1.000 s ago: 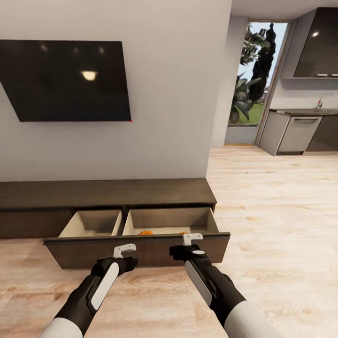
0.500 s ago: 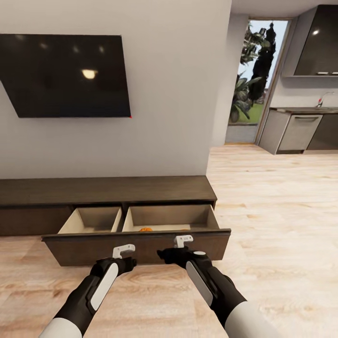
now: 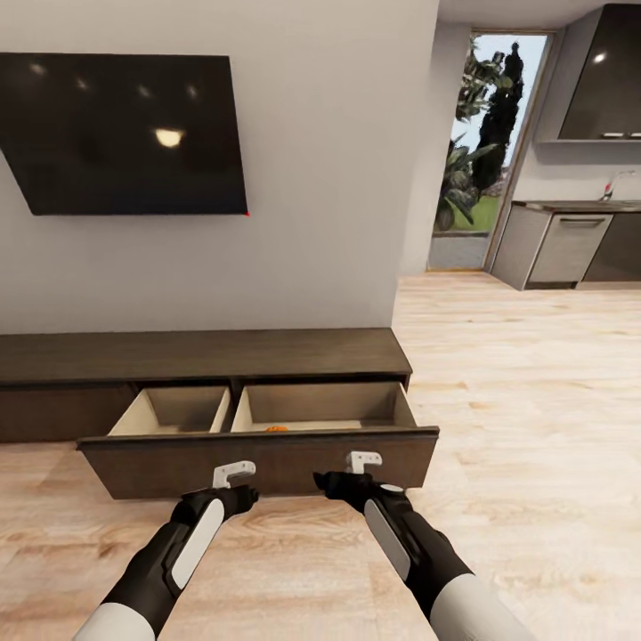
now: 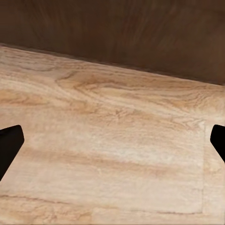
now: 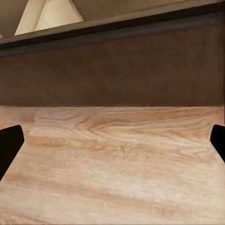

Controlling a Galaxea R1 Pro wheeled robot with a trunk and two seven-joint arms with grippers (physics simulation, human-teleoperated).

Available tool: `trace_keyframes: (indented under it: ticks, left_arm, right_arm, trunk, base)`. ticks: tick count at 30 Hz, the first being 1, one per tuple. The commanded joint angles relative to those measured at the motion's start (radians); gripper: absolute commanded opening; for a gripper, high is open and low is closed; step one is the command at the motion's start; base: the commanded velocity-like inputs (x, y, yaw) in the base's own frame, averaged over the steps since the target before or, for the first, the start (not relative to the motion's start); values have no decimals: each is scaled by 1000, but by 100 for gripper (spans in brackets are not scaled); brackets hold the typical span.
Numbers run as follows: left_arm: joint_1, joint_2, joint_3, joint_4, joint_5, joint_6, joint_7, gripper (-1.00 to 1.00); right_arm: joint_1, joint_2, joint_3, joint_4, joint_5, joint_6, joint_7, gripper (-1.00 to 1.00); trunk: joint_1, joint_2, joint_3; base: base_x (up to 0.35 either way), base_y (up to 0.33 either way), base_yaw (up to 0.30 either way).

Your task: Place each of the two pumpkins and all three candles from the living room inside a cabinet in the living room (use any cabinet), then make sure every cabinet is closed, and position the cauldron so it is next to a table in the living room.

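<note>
Dark-brown wood made up the long low cabinet under the black TV, and its wide drawer stood pulled out over the plank floor. Two pale tan compartments showed inside: the left one looked bare as far as could be seen, and in the right one a sliver of an orange pumpkin peeped over the drawer front. What else lay there was hidden by that front.

Both arms reached low toward the drawer front. The left gripper and the right gripper sat just at its face, and each wrist view showed dark fingertips spread wide apart with nothing between them but floor and brown panel.

The likely next step was pulling the drawer further open. Uneven pressure from the two arms could skew it and jam it partway, and a hard tug could set the pumpkin rolling inside. Cauldron and table were still to be dealt with.
</note>
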State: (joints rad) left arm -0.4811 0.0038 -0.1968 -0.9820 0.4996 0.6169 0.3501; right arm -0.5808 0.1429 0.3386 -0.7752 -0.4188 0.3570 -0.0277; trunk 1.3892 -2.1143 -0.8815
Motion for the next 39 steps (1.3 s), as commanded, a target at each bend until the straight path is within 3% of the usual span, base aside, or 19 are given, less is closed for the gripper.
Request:
trace_keyframes:
  ticks: [1,6,14,23,33,35,39]
  left_arm:
    - [-1,1,-2,-1,10,-1,9,100]
    - [-1,3,-6,-1,8,-7,9,100]
    - [-1,16,-8,-1,8,-17,9,100]
    - [1,30,-17,1,7,-104,9,100]
    - [4,44,-22,2,8,-135,0,100]
    - [4,51,-37,2,8,-135,-2,100]
    - [5,89,-137,4,8,-170,-5,100]
  right_arm:
    - [-1,0,1,8,-5,-14,-3,100]
    - [-1,0,2,63,-4,-123,-4,100]
    - [-1,-1,-1,99,-4,-165,-9,100]
    - [-1,0,0,145,-6,-322,-155,100]
    - [-1,0,2,149,-4,-345,-166,100]
    - [-1,0,1,149,-7,-346,-166,100]
    - [-1,0,2,150,-8,-365,-166,100]
  trunk:
    - [4,-8,-4]
    - [23,-43,-20]
    - [54,-99,-45]
    - [88,-162,-73]
    - [126,-232,-104]
    - [134,-246,-111]
    - [149,-274,-123]
  base:
    - [0,0,0]
    - [0,0,0]
    - [0,0,0]
    - [0,0,0]
    - [0,0,0]
    - [0,0,0]
    - [0,0,0]
